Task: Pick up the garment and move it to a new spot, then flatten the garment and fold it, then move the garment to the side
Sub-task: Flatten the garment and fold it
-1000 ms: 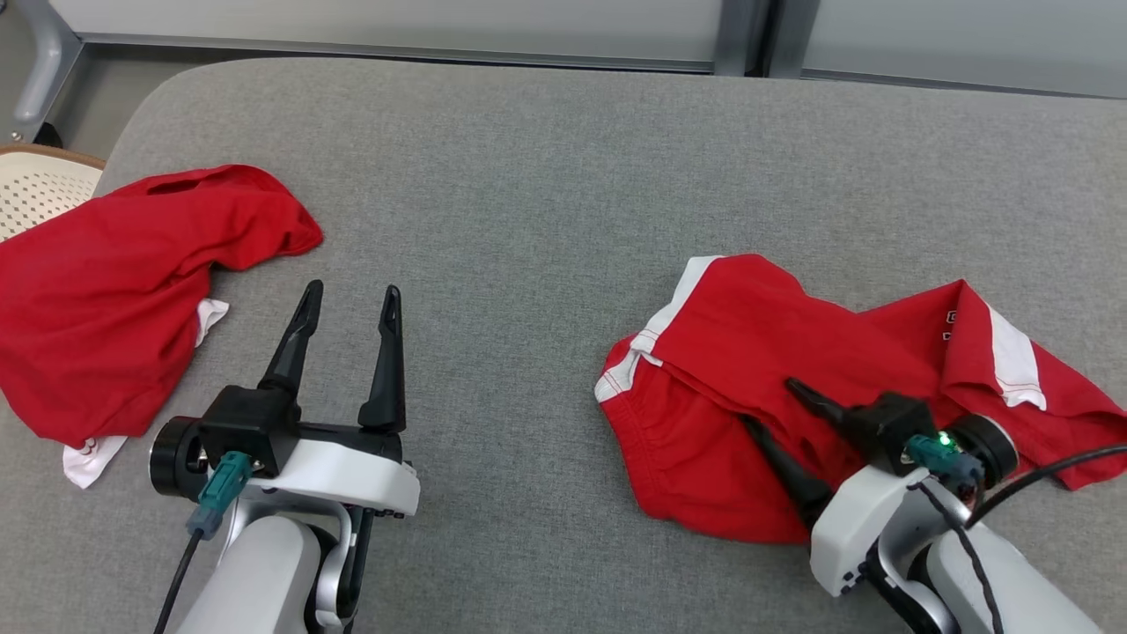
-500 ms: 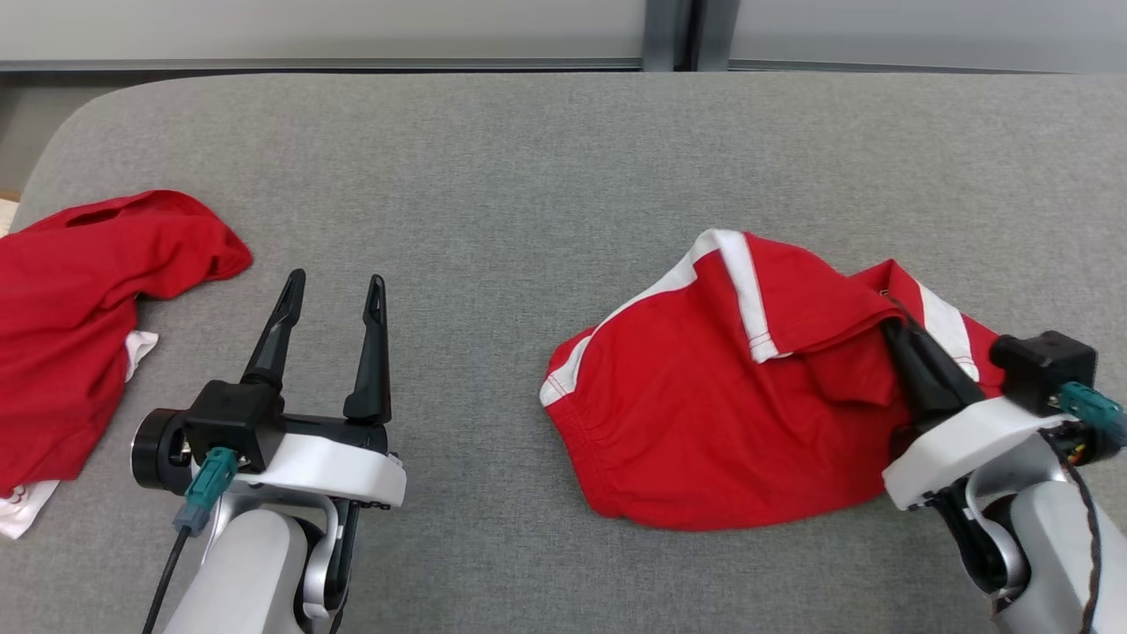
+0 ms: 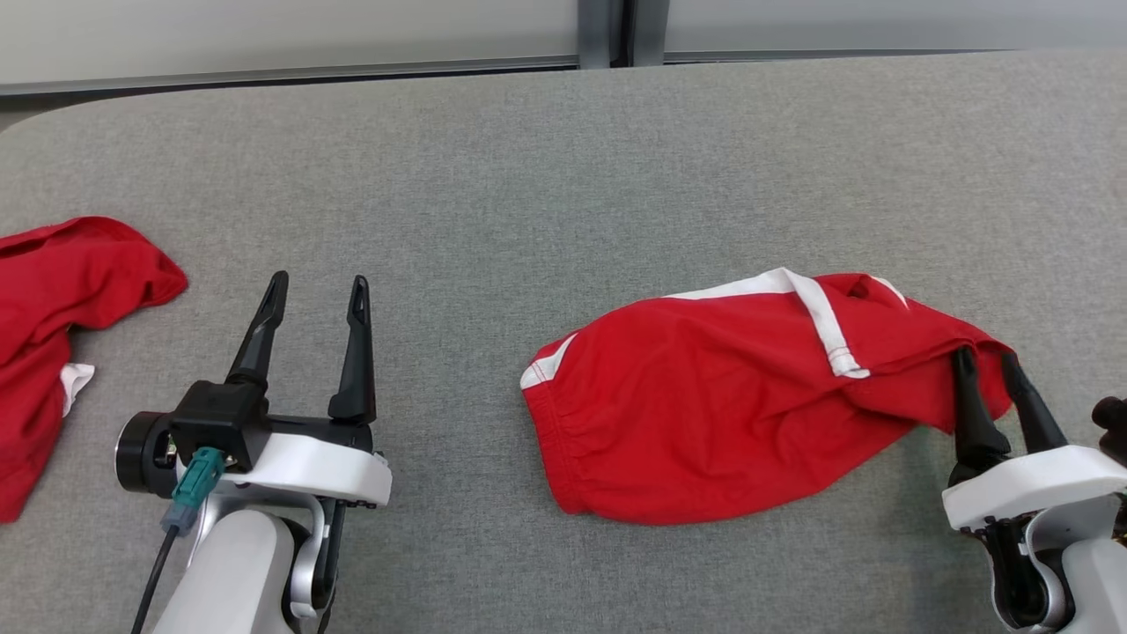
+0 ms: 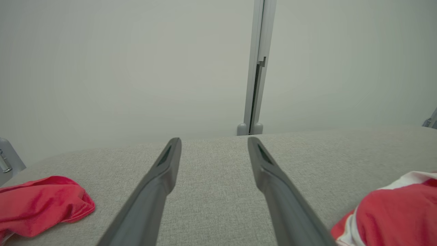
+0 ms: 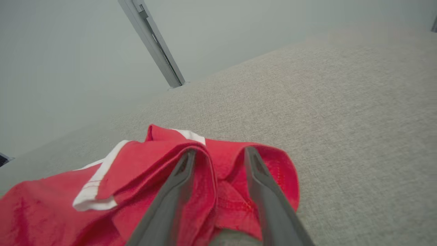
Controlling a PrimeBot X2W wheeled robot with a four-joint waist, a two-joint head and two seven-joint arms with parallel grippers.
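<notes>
Two red fabric garments on one grey cloth-covered table (image 3: 528, 176): one white-striped red garment (image 3: 704, 414), one crumpled red garment with a white patch (image 3: 53, 291). Two robot grippers, two long dark fingers apiece: left gripper (image 3: 320, 280), right gripper (image 3: 986, 356). One grey metal post (image 3: 603, 31) behind.

No legible txt, labels, nos. or signs on anything.

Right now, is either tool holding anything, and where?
Nothing clamped: right tool is open astride the bunched end of the red shorts; left tool open, empty.
</notes>
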